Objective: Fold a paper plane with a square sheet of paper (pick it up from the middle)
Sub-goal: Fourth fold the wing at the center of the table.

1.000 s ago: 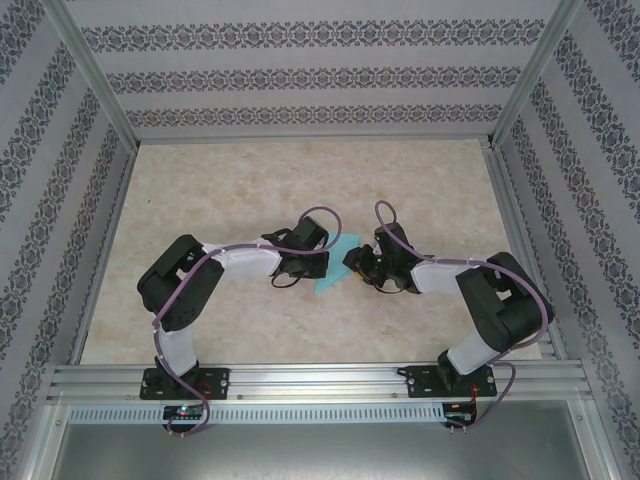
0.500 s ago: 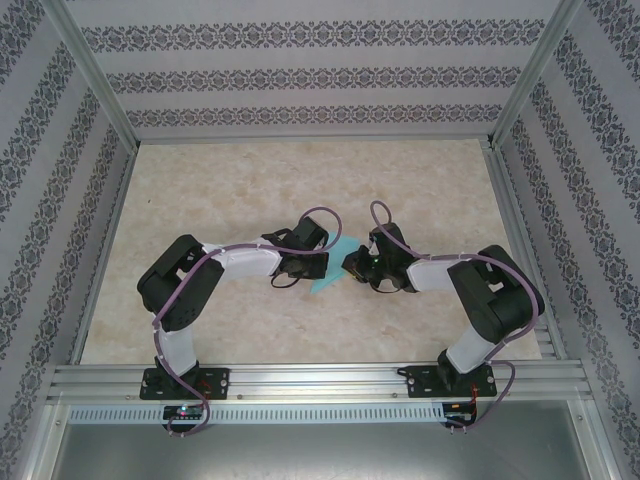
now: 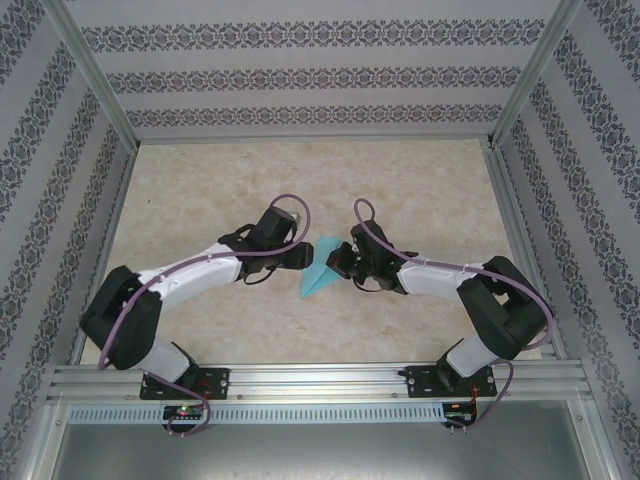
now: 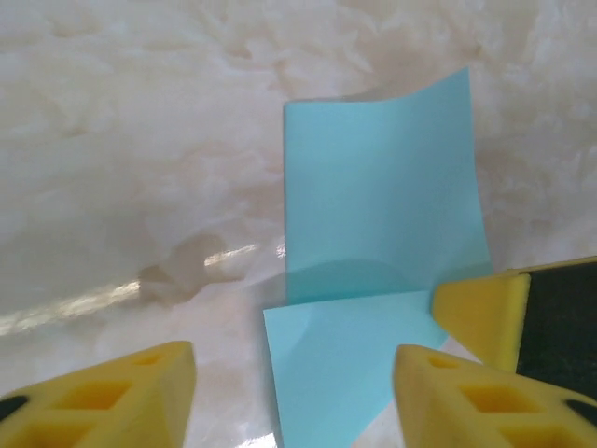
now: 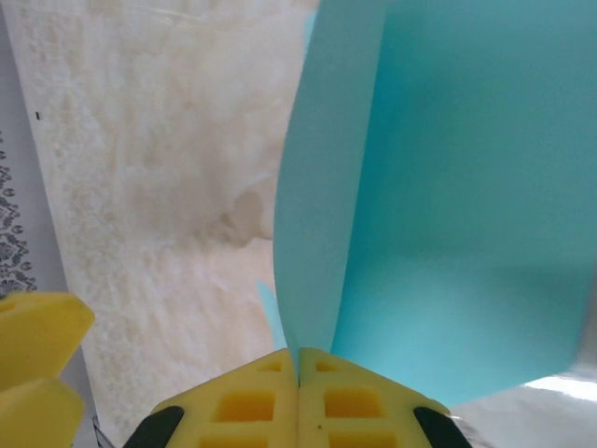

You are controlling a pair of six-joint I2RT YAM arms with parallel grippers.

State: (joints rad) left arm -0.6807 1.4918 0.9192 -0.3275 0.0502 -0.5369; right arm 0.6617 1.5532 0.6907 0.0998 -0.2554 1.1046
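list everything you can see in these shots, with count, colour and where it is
sheet of paper: one, teal-blue, mid-table between the two grippers, bent up, one edge pinched
table: one, beige marble pattern, under everything
walls: three, white with dark floral bands, left, back and right
frame rail: one, silver metal, near edge, carrying both arm bases
cables: two, purple, one along each arm
left arm: one, black and white, reaching in from the left
right arm: one, black and white, reaching in from the right
left gripper: one, yellow fingers, open beside the paper
right gripper: one, yellow fingers, shut on the paper's edge
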